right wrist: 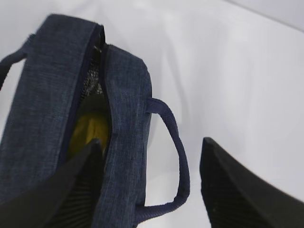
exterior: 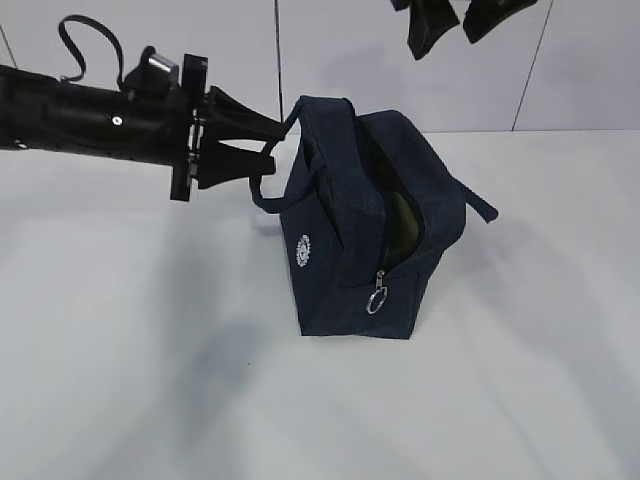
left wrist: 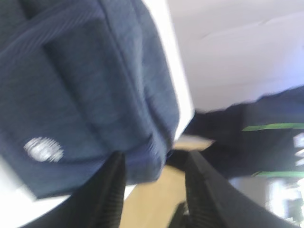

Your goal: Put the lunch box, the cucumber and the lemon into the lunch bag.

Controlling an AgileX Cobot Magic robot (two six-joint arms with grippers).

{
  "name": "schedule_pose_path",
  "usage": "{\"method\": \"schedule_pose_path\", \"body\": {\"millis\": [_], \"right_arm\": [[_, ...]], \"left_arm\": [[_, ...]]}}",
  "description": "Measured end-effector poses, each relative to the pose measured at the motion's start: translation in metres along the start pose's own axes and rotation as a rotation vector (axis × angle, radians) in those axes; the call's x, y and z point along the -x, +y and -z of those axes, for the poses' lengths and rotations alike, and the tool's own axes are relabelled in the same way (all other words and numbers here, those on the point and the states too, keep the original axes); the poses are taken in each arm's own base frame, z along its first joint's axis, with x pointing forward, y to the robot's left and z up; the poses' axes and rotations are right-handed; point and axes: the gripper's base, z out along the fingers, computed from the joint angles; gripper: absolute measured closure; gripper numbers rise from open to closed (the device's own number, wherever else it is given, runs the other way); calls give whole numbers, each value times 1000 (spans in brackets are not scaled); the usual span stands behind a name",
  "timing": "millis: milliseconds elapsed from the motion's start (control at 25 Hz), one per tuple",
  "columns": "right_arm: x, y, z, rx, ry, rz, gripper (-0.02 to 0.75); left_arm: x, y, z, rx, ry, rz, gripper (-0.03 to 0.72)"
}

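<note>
White table (exterior: 120, 380). Navy bag (exterior: 350, 250) upright at centre, zip gaping, yellow lemon (right wrist: 92, 128) inside. Left tool (exterior: 262, 143) at 10 o'clock, parted around handle (exterior: 275, 170), not clamped. Right tool (exterior: 462, 18) at 1 o'clock, agape, empty.

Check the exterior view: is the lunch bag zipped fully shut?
No, the lunch bag gapes open along its top, zipper pull hanging low.

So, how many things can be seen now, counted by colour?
Navy: 1, the bag, its zipper open.
Yellow: 1, something inside the bag, probably the lemon.
Black: 2, the left gripper and the right gripper, jaws apart.
Total: 4.
</note>
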Motion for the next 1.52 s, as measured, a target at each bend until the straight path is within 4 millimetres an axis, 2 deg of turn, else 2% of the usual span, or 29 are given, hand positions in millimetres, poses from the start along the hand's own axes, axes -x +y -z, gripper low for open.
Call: {"method": "schedule_pose_path", "body": {"millis": [160, 320, 520, 720, 920, 1240, 1360, 1520], "right_arm": [[-2, -3, 33, 4, -63, -9, 253], [-13, -5, 56, 15, -82, -13, 253], [-35, -6, 79, 19, -76, -12, 253], [-65, -8, 104, 19, -97, -14, 253], [-104, -8, 109, 23, -189, -4, 256], [-177, -4, 111, 32, -440, 32, 258], [-194, -1, 108, 49, -511, 18, 258], [-212, 3, 96, 84, -592, -18, 272]], "left_arm": [[12, -29, 18, 47, 2, -105, 370], [13, -58, 28, 165, 65, -195, 383], [9, -83, 44, 386, 113, -274, 389], [-1, -97, 62, 569, 109, -289, 405], [-11, -108, 76, 742, 105, -348, 449], [-46, -148, 85, 767, 94, -463, 459], [-59, -159, 87, 765, 94, -497, 459], [-67, -167, 89, 759, 87, -522, 460]]}}
